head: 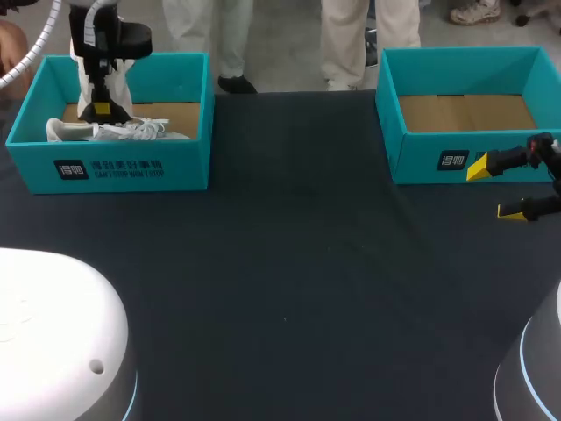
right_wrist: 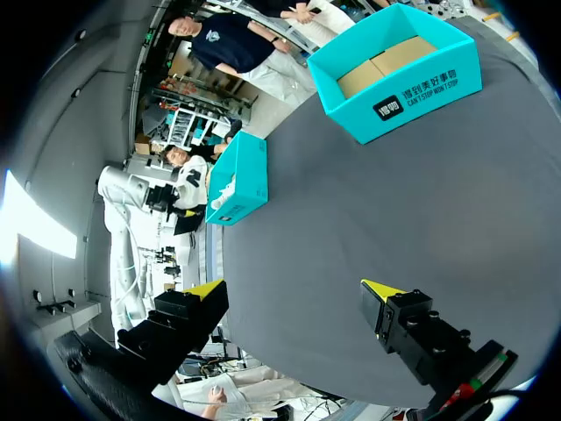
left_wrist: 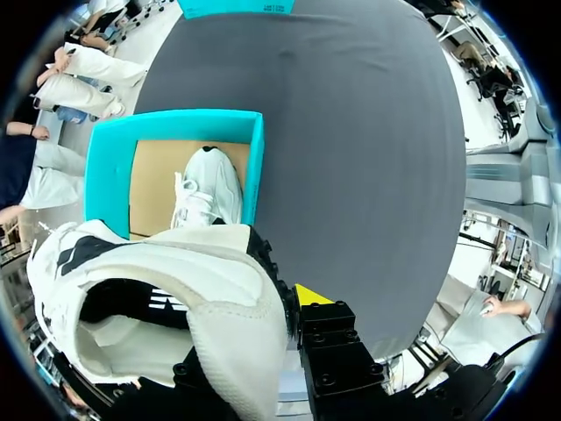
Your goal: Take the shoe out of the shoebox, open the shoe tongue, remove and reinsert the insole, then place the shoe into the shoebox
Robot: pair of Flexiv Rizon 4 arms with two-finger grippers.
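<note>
My left gripper (head: 102, 109) is above the left teal shoebox (head: 131, 171), shut on the collar of a white shoe (head: 98, 86) that it holds upright, heel up. In the left wrist view this shoe (left_wrist: 175, 298) fills the space by the fingers, its dark opening showing, and one yellow fingertip (left_wrist: 311, 296) presses its side. A second white shoe (head: 118, 132) (left_wrist: 209, 189) lies on the box's cardboard floor, ahead of the gripper. My right gripper (head: 504, 189) is open and holds nothing, in front of the right teal box (head: 421, 158).
The right box has only a bare cardboard floor (head: 465, 112). Dark tablecloth (head: 289, 263) stretches between the two boxes and toward the front. In the right wrist view the open gripper (right_wrist: 294, 289) faces this cloth, with both boxes (right_wrist: 399, 66) far ahead.
</note>
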